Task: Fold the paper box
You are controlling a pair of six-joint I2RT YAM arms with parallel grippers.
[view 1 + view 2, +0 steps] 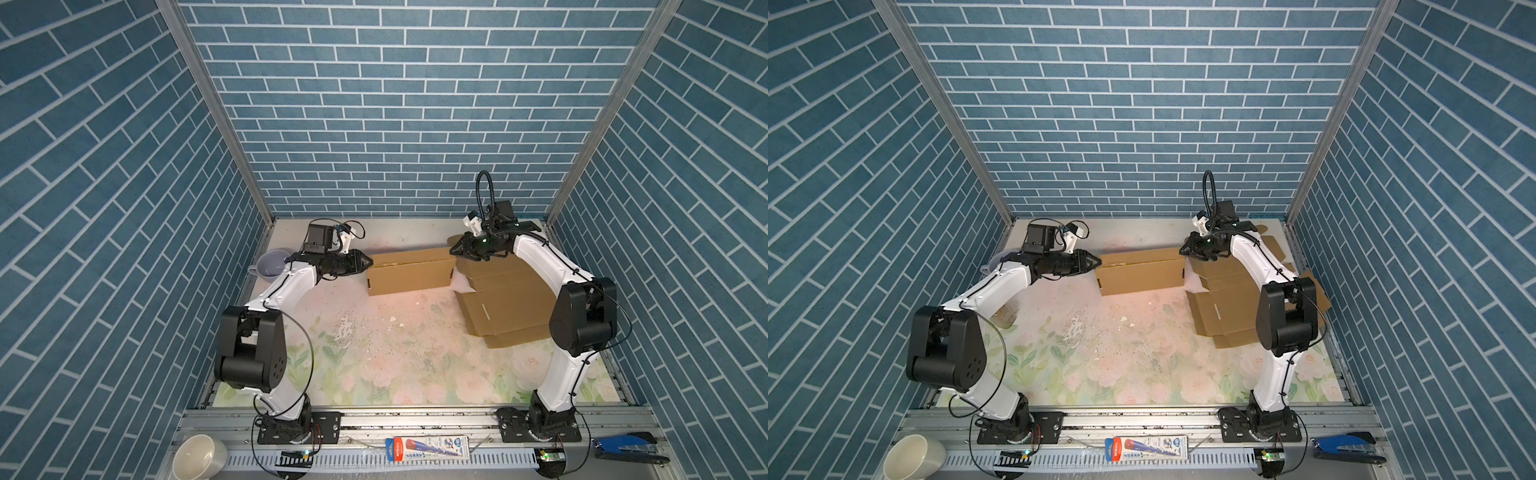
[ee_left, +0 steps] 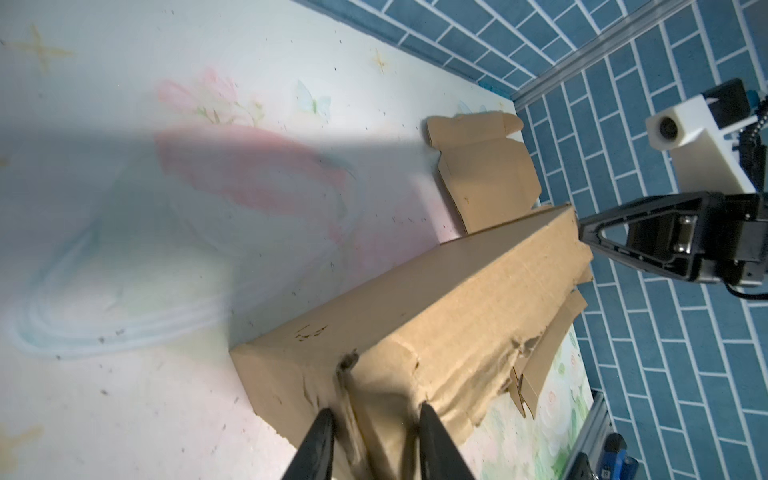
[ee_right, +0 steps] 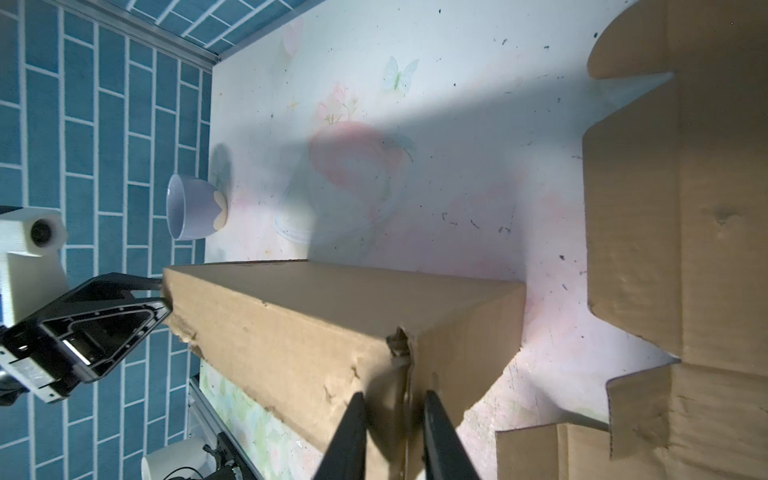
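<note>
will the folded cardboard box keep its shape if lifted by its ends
The cardboard box is probably light: thin folded sheet. It may sag or twist: its ends look crumpled and torn in the wrist views. Flat sides: unlikely to roll.

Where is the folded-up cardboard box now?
In a top view the box sits near the back wall, between the left pincer and the right pincer, with flat cardboard on its right.

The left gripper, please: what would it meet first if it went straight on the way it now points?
The cardboard box: the left gripper points along its length, and its fingers seem to pinch the box's near end.
</note>
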